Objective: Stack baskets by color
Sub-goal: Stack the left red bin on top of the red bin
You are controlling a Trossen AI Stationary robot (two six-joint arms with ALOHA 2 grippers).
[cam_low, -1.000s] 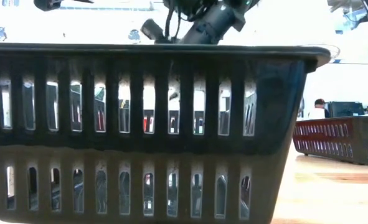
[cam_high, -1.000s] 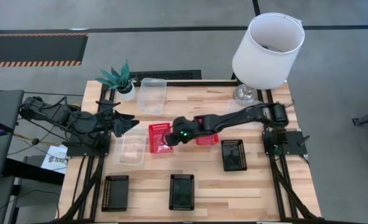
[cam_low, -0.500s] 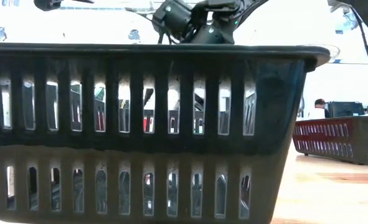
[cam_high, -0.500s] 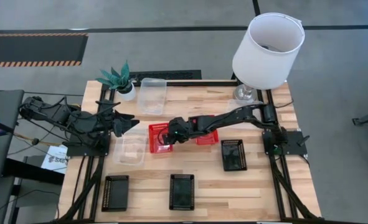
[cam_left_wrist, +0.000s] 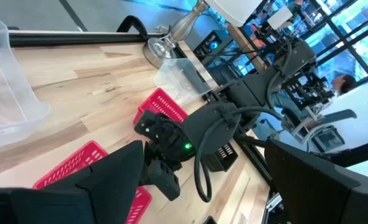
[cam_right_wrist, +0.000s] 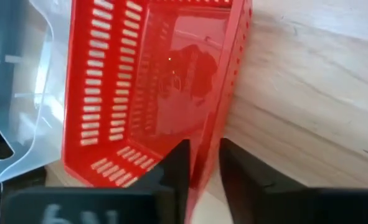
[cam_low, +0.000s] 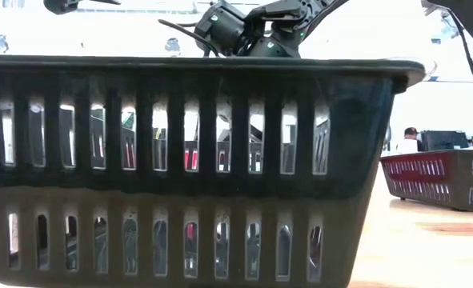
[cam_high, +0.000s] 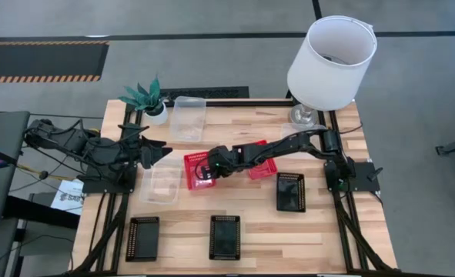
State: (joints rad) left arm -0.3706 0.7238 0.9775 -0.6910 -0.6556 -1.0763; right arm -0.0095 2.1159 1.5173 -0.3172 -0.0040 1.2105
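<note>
1. Baskets, red, item in hand: the right hand point(cam_high: 205, 171) is at the worktop's centre, its two fingers point(cam_right_wrist: 179, 167) straddling one long wall of a red basket point(cam_high: 196, 171), one finger inside and one outside. The gap is narrow and looks clamped on the wall, though contact cannot be confirmed.
2. Key relation: the gripped basket's long axis runs 12 to 6 o'clock. A second red basket point(cam_high: 259, 160) sits at 3 o'clock from the hand, partly under the right arm and turned askew. The right arm is the nearer to both. No third red basket can be made out.
3. Left hand point(cam_high: 156, 152): at 9 o'clock from the red basket, fingers spread wide, holding nothing, parked at the worktop's left edge.
4. Baskets, clear: one point(cam_high: 160, 185) just beside the gripped basket at 8 o'clock; one point(cam_high: 189, 117) at 12 o'clock, near the back edge. A third, by the lamp base, shows in the left wrist view point(cam_left_wrist: 182, 73).
5. Baskets, black: three, well apart, at 4 point(cam_high: 290, 191), 6 point(cam_high: 225, 236) and 8 o'clock point(cam_high: 142, 238) along the front.
6. Contents: every basket visible from above appears empty; none is stacked yet.
7. Judgement: stacking reds has barely begun.
</note>
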